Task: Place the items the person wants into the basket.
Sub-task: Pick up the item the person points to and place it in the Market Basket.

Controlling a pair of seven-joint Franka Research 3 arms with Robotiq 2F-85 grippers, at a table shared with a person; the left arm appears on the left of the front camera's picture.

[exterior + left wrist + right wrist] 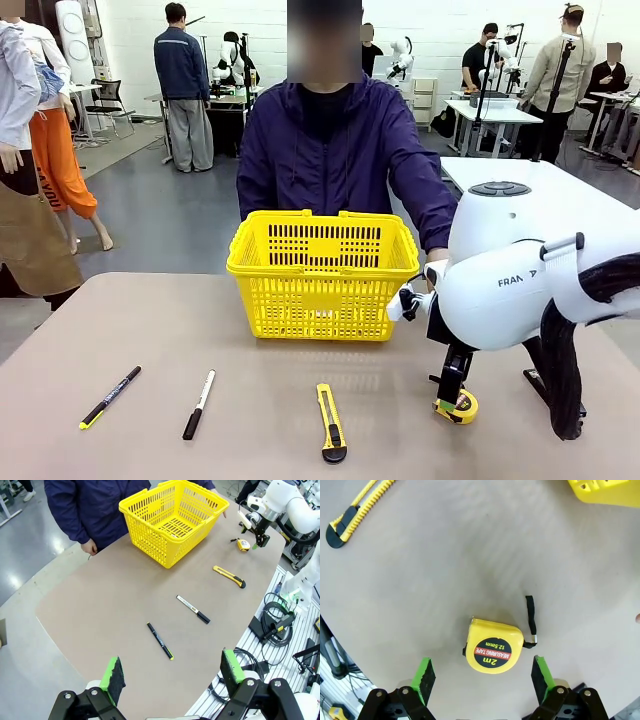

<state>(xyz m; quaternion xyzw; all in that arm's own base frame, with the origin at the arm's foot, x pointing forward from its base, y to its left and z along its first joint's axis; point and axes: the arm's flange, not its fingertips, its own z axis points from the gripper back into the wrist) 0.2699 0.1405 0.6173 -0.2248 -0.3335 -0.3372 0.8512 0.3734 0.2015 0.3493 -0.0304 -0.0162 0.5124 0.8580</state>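
Right wrist view: right gripper [481, 662] spread wide, flanking tape measure [495, 651] (gap either side); left gripper [172, 657] also spread, holding nothing.

front: you looked from the robot's side across the desk [150, 330] at the person [340, 150] | left wrist: you looked down from high over the whole desk | right wrist: you sat close above the tape measure [495, 646] | shared by all: tape measure, utility knife [331, 424], basket [320, 290]

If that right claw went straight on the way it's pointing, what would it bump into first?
Probably the tape measure, which lies on the table centred below the open right gripper.
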